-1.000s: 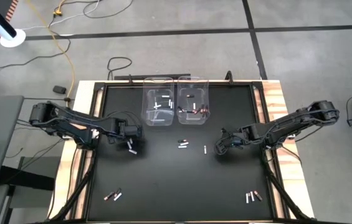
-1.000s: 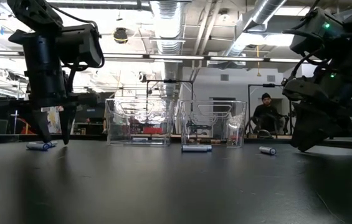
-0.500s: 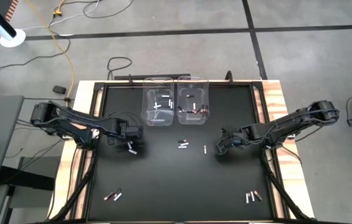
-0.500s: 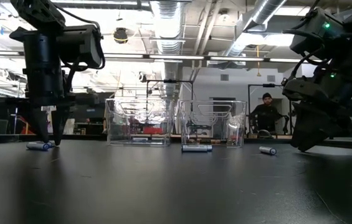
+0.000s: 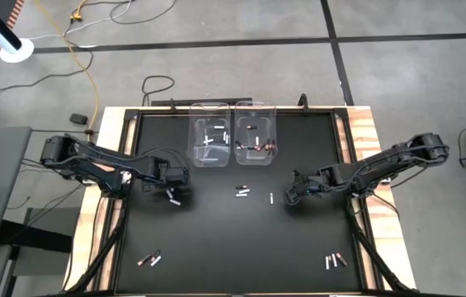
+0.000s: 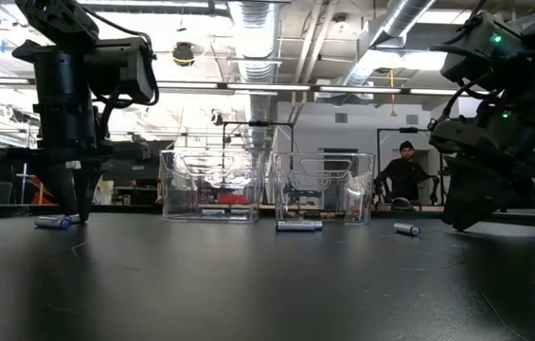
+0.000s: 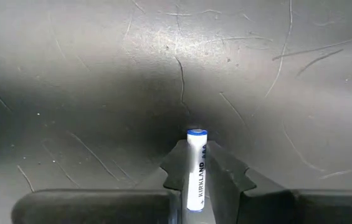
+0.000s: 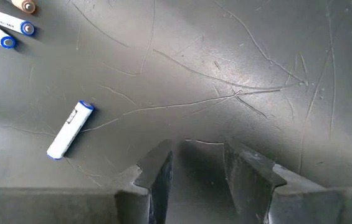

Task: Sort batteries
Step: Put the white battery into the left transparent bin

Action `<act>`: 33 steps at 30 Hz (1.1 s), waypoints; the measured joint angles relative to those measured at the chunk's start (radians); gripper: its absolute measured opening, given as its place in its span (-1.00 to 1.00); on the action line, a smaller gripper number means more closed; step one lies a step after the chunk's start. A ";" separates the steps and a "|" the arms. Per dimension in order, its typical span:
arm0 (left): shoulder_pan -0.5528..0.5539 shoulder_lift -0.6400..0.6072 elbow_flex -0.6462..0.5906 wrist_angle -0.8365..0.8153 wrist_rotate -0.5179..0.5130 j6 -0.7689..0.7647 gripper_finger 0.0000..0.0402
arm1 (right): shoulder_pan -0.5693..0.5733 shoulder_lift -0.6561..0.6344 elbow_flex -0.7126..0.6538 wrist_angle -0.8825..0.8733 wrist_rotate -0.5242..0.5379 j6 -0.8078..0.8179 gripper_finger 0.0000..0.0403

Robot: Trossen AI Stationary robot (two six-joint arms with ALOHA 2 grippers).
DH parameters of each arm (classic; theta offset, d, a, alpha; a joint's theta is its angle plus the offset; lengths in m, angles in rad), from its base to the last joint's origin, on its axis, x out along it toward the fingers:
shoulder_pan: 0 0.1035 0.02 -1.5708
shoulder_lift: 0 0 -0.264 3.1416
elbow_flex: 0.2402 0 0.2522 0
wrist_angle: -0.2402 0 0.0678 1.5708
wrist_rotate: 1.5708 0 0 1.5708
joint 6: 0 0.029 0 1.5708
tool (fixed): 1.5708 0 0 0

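My left gripper stands at the table's left, fingers down at the black table top, shut on a white battery with a blue cap. Another white battery lies on the table just beside it. My right gripper hangs open at the right, with nothing between its fingers. A white battery lies on its side a little left of it. Two clear bins with a few batteries inside stand at the far edge. My left gripper pinches the white battery's long sides between its two fingers. The fingers come from above, pointing steeply down. The blue-capped end sticks out past the fingertips. The fingertips reach down to the table top; I cannot tell whether the battery rests on it.
More batteries lie in small groups on the table: at the middle, near the front left and front right. A person sits in the room beyond the table. A few batteries lie on the black table between the two arms.
My left gripper has shut: in the low view the gap between its fingertips has narrowed from wide apart to closed, and it has taken hold of the white battery. The gripper has stayed in place. My right arm has kept still.
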 joint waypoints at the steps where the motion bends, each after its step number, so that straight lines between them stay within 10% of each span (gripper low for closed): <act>1: 0.000 0.000 0.000 0.000 -0.001 0.000 -0.83 | 0.000 0.000 0.000 0.000 0.000 0.000 -0.19; 21: 0.050 -0.214 0.001 -0.074 -0.008 0.095 -0.84 | -0.003 0.000 0.000 0.000 0.000 0.000 -0.19; 33: 0.259 -0.411 0.127 -0.080 -0.038 0.486 -0.84 | -0.024 0.000 0.000 0.002 0.002 0.000 -0.19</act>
